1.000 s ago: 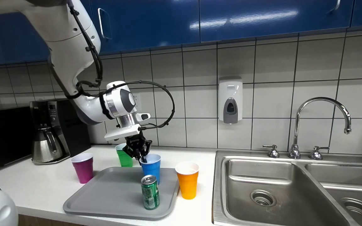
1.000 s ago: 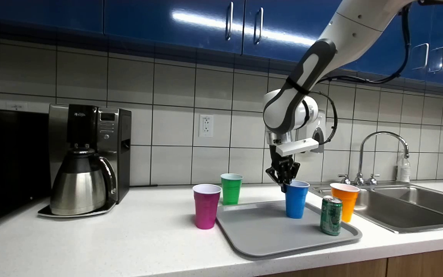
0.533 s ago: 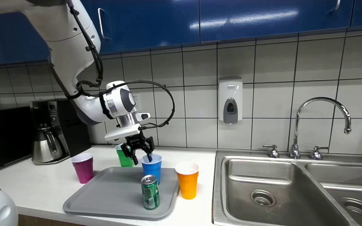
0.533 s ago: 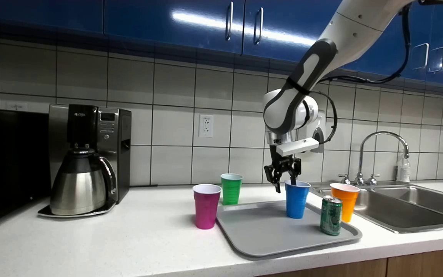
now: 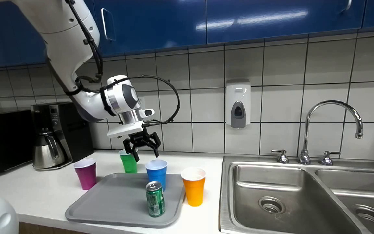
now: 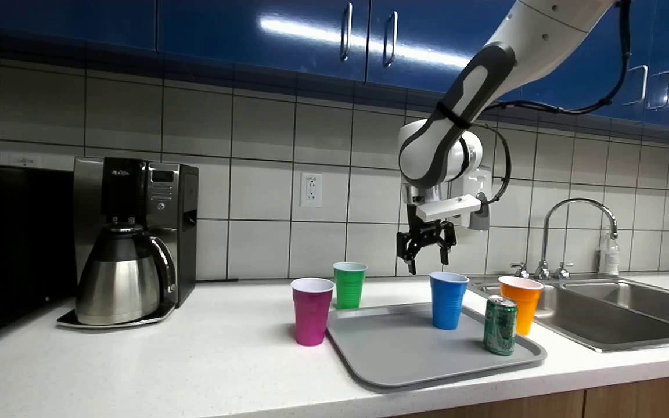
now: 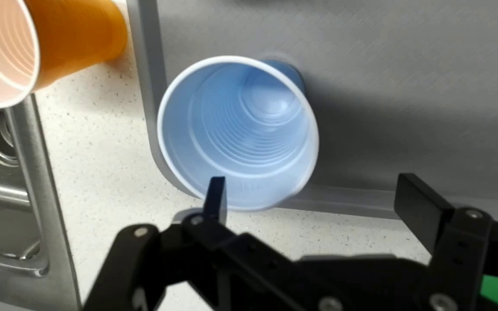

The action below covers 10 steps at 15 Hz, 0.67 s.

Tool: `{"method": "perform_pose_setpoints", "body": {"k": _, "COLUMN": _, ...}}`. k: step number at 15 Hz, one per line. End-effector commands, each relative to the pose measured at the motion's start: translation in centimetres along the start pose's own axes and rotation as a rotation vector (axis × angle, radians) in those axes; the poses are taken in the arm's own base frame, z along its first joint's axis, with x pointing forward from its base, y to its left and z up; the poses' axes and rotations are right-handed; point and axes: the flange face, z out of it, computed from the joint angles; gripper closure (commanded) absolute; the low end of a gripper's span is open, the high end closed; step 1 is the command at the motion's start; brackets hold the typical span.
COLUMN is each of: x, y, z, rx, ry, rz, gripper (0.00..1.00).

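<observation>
Blue cup [image 6: 448, 302] stands upright on the gray tray [image 6: 395, 354], near the back corner on the sink side. Your gripper [image 6: 428, 266] hangs just above it, fingers spread wide apart with nothing between them. Both exterior views show a gap over the rim, so you are not touching the cup. It rests on its narrow bottom with its mouth up, and in the wrist view you can see right down inside. It probably stands fine without your help because the tray is flat. The green can [image 6: 500, 325] is upright on the tray too, nearer the front. The tray's raised edge may be there to stop things sliding off. Off the tray, you have an orange cup [image 6: 526, 305] just beside it, and a pink cup [image 6: 312, 313] and a green cup [image 6: 349, 287] near the end away from the sink, all mouth up.

Under it all is a white, speckled counter [image 6: 195, 371]. You can see a metal sink [image 5: 225, 195] with a bent tap [image 5: 331, 102], pale wall tiles [image 6: 262, 249], blue cupboards [image 6: 265, 52] and a silver coffee pot [image 6: 122, 278].
</observation>
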Motion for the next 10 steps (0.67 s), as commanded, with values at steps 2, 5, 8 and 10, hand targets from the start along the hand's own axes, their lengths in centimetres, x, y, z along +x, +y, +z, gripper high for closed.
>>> {"method": "perform_pose_setpoints", "body": {"k": 2, "x": 0.3, "y": -0.5, "z": -3.1, "rx": 0.01, "ry": 0.028, "rz": 0.034, "gripper": 0.0}}
{"method": "perform_pose_setpoints", "body": {"k": 5, "x": 0.8, "y": -1.2, "z": -3.9, "rx": 0.022, "ry": 0.048, "rz": 0.041, "gripper": 0.0}}
{"method": "perform_pose_setpoints", "body": {"k": 8, "x": 1.4, "y": -2.0, "z": -4.3, "rx": 0.04, "ry": 0.059, "rz": 0.049, "gripper": 0.0}}
{"method": "perform_pose_setpoints", "body": {"k": 10, "x": 1.9, "y": -2.4, "z": -4.5, "rx": 0.06, "ry": 0.061, "rz": 0.062, "gripper": 0.0}}
